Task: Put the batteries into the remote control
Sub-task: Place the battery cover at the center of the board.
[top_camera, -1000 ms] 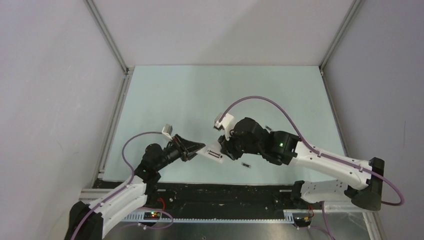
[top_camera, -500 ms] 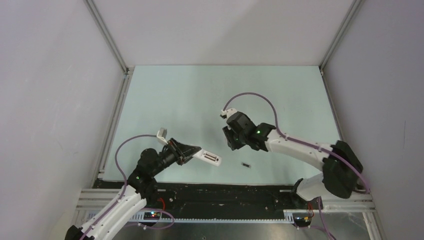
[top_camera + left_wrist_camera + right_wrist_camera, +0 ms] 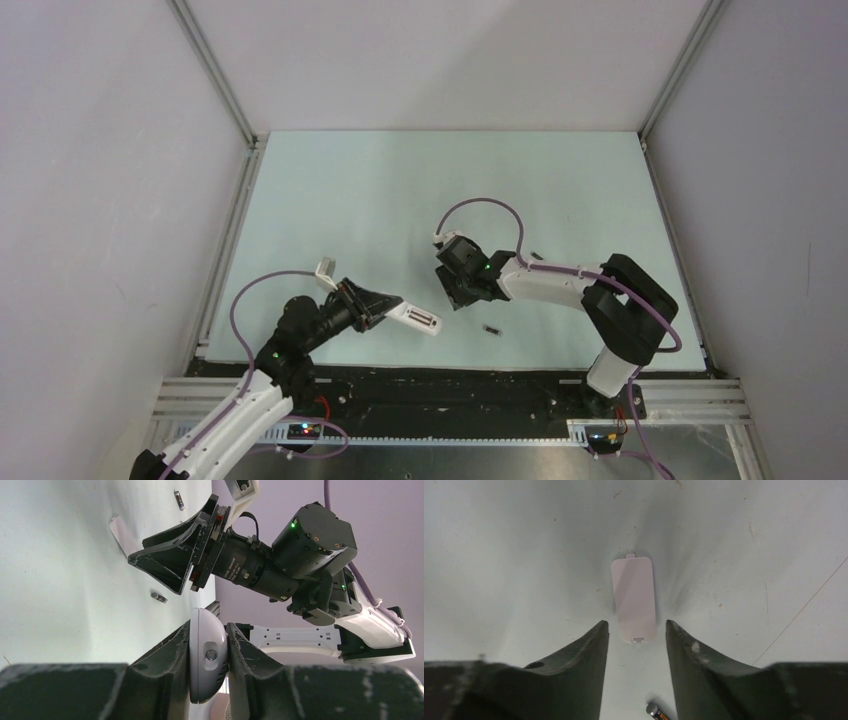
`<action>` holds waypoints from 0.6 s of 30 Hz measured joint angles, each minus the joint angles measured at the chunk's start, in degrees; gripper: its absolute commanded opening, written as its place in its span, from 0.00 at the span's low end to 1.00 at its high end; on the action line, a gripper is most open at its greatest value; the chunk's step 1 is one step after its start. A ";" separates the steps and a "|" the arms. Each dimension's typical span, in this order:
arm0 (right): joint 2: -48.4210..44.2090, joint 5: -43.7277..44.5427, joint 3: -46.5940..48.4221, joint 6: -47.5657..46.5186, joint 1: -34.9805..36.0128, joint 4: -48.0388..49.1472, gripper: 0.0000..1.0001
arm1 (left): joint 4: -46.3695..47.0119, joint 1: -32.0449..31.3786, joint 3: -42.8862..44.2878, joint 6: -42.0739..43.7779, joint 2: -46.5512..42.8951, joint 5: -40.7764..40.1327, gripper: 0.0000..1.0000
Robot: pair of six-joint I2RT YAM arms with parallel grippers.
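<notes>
Top external view: left gripper (image 3: pixel 392 306) is clamped on the remote control (image 3: pixel 418 319), long axis pointing at the right gripper (image 3: pixel 455 298), whose fingers are spread over the white cover (image 3: pixel 634 600), probably not touching it. Nearest battery (image 3: pixel 492 328) lies just right of that gripper, toward the bases.

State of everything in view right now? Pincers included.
remote control: clamped in the left pincer, cover off.
left pincer: shut on the remote control.
right pincer: open, fingers astride the near end of the battery cover.
battery cover: detached, flat on the table.
near battery: loose on the table.
far battery: loose on the table.
</notes>
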 measured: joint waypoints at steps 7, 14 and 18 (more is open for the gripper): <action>-0.07 -0.09 -0.11 0.28 0.02 0.31 0.61 | -0.04 0.00 0.00 0.04 0.00 0.00 0.00; -8.70 -0.09 -1.90 0.37 -0.33 -0.61 0.63 | -0.33 0.00 0.00 0.61 0.81 0.00 0.00; -15.61 -0.28 -5.09 0.98 -1.09 -0.61 0.63 | -0.44 0.00 0.00 1.03 1.22 -0.02 0.00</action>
